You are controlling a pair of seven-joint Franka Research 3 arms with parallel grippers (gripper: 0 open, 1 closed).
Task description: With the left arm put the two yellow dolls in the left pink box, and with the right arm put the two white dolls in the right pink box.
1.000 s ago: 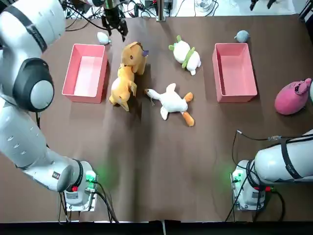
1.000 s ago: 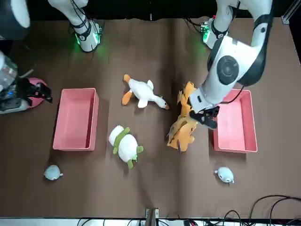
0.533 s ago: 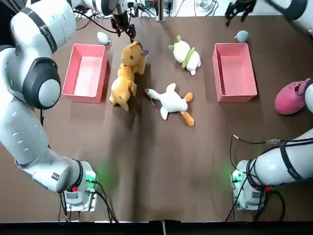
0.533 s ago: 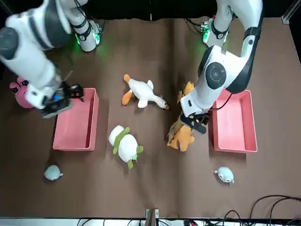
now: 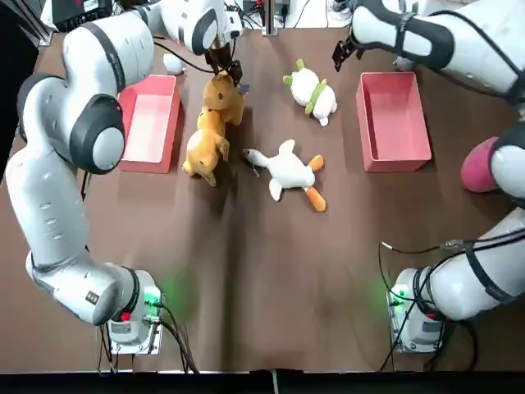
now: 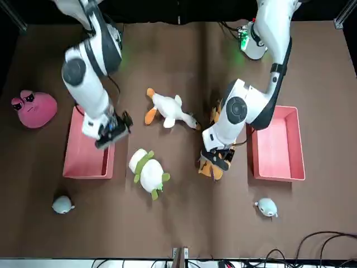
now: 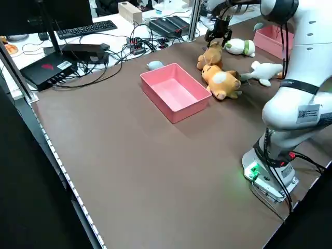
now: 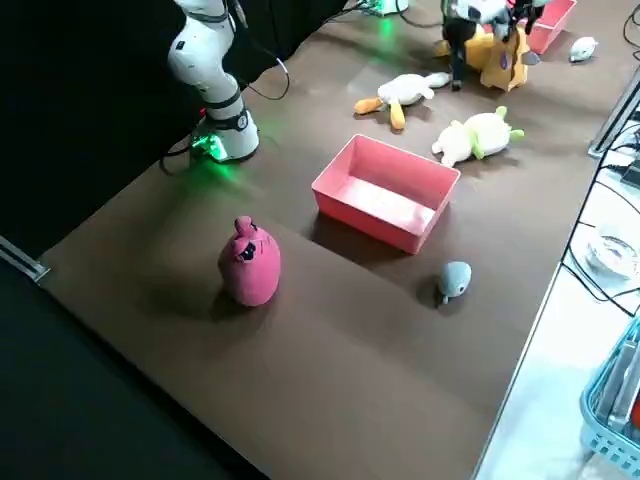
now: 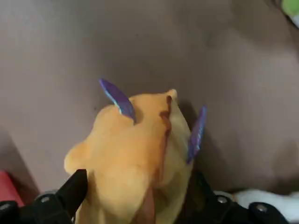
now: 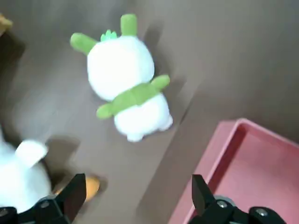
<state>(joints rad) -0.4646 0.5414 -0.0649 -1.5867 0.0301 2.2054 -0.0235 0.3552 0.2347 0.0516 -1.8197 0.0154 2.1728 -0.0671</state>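
right gripper (image 5: 346, 54) swung inward, fingers apart, near green-trimmed white doll (image 5: 313, 92); left gripper (image 9: 135, 198), fingers apart, above purple-horned yellow doll (image 9: 133, 154).

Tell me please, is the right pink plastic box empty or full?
Empty: the right pink box shows its bare floor in the right side view.

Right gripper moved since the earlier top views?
Yes: in the top view the right gripper went left, past the right pink box, toward the green-and-white doll.
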